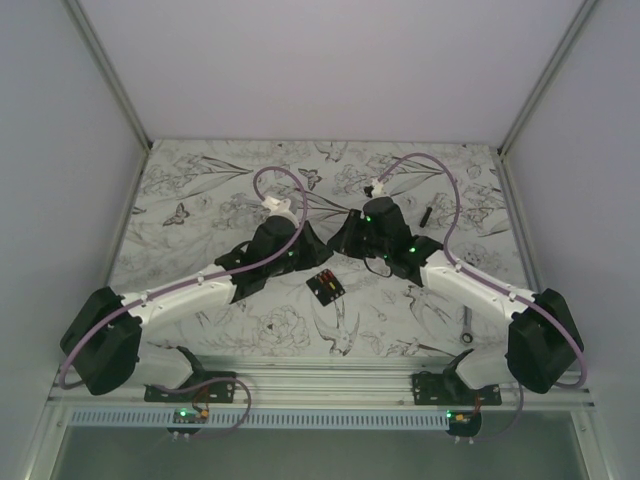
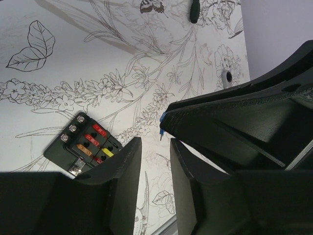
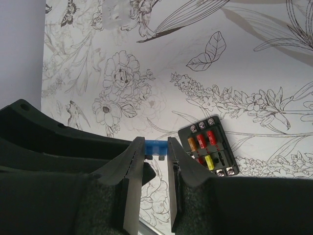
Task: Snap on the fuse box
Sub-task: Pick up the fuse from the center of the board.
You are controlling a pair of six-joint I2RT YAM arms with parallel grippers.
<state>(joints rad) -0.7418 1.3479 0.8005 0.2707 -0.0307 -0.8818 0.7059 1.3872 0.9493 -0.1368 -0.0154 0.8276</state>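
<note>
The fuse box [image 1: 326,287] is a small black square box lying flat on the flower-print table between the two arms. Its face shows red, orange and yellow fuses in the left wrist view [image 2: 83,145] and in the right wrist view [image 3: 209,145]. My left gripper [image 2: 155,143] hovers above the table just behind the box, jaws slightly apart with nothing between them. My right gripper [image 3: 156,141] is shut on a small blue fuse [image 3: 156,146], held at the fingertips above the table just behind the box.
A short thin black bar [image 1: 425,215] lies at the back right, also seen in the left wrist view [image 2: 194,11]. A small metal piece [image 1: 467,332] lies near the right arm. The table ends at a metal rail [image 1: 320,385] at the front.
</note>
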